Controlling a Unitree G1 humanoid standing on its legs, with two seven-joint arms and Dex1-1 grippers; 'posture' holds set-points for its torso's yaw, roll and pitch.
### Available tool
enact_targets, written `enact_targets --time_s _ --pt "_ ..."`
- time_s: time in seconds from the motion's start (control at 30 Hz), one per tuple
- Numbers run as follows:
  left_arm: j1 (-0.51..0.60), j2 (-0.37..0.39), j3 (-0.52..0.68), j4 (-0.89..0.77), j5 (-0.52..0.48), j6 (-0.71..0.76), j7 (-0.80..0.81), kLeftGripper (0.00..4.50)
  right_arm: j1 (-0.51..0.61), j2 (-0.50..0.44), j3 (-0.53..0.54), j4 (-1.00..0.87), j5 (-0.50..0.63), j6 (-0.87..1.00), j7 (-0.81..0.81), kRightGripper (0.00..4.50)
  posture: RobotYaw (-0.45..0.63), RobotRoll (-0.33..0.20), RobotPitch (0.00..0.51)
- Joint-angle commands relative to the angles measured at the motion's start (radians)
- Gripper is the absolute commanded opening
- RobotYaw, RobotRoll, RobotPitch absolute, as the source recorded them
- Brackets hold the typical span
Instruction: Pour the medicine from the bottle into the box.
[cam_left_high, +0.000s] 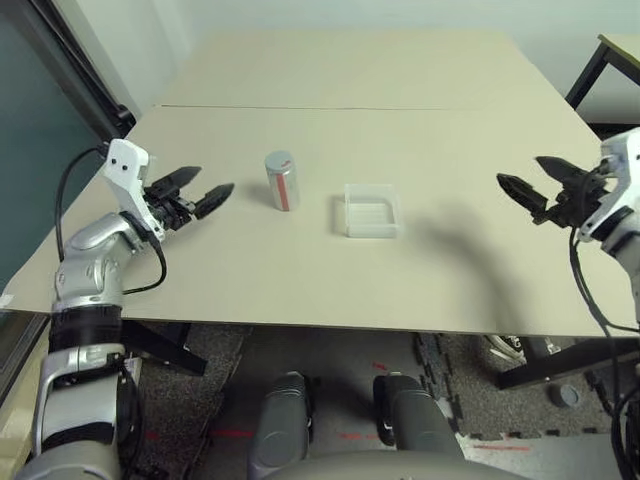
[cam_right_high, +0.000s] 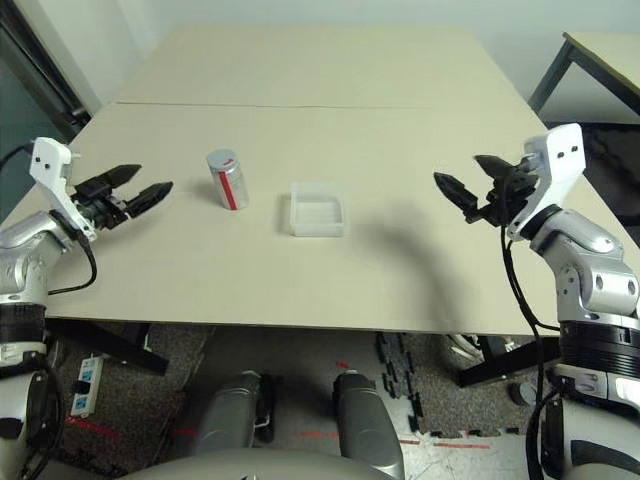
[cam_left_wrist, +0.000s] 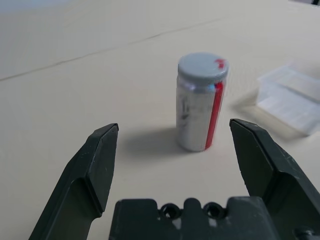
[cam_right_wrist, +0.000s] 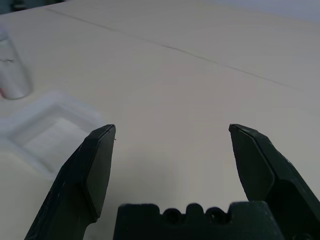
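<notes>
Left of centre in frame, silver-grey cylindrical bottle with red stripe and round grey cap (cam_left_high: 283, 182) upright, capped. Shallow clear plastic box (cam_left_high: 371, 230) near centre, apart from bottle. My black two-fingered left gripper (cam_left_high: 208, 187), left side, and right gripper (cam_left_high: 518, 175), right side: both spread, empty. Risks: off-centre grip toppling bottle; hasty tilt spilling medicine past low walls.

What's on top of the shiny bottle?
A round grey cap with a red mark sits on the bottle. The cap covers the opening, so what's inside can't be seen.
</notes>
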Motion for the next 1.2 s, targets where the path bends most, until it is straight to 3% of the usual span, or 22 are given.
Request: enact_targets --time_s 0.03,0.6,1.2 --pt "0.005 -0.032 -0.036 -0.012 0.013 0.007 0.034 4.46 -0.017 0.025 0.032 -0.045 0.008 0.032 -0.016 4.50 0.02 0.000 0.104" --pt "-0.125 -0.124 -0.142 0.229 0.103 -0.129 0.044 4.46 -0.036 0.073 0.085 -0.112 0.006 0.066 -0.032 4.50 -0.03 0.000 0.100" --pt "-0.190 -0.184 -0.165 0.373 0.153 -0.232 0.078 4.46 -0.046 0.099 0.086 -0.117 0.003 0.056 -0.046 4.50 -0.05 0.000 0.095"
